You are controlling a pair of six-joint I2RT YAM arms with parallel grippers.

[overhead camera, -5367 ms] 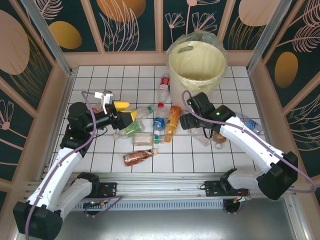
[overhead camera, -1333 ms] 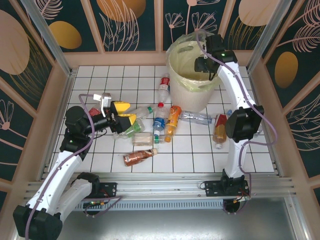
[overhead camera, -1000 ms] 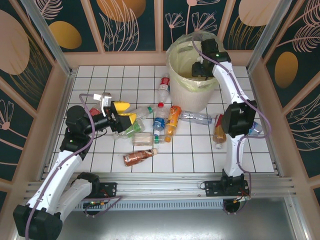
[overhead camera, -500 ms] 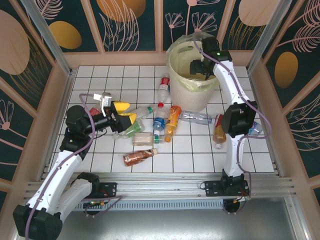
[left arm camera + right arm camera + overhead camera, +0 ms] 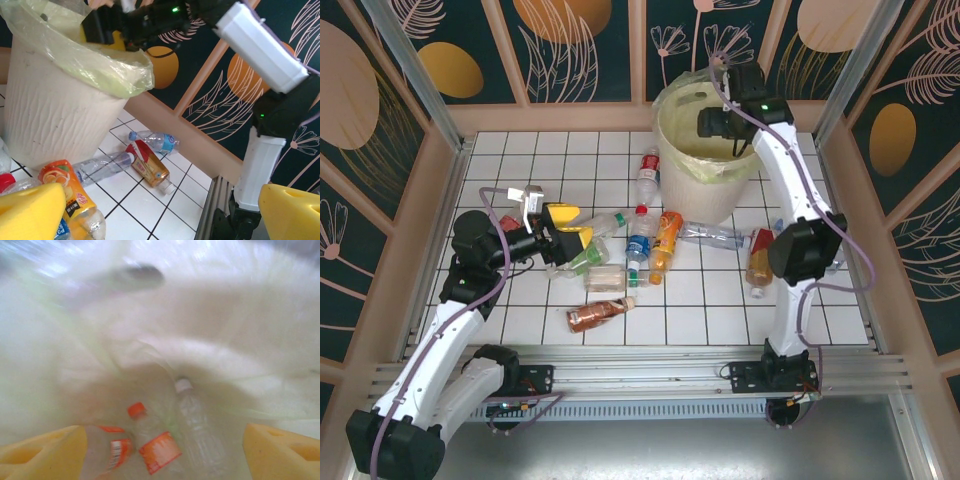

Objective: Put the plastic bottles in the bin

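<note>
Three bottles point(image 5: 195, 430) lie in the bin point(image 5: 695, 195); roughly ten litter the worktop point(image 5: 540, 160) beside it. Right end effector point(image 5: 708, 122), above it, and left end effector point(image 5: 572, 226) gape empty.

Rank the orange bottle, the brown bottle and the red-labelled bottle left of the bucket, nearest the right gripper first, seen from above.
From the right gripper over the bucket:
1. The red-labelled bottle, beside the bucket.
2. The orange bottle, mid-table.
3. The brown bottle, near edge.
</note>
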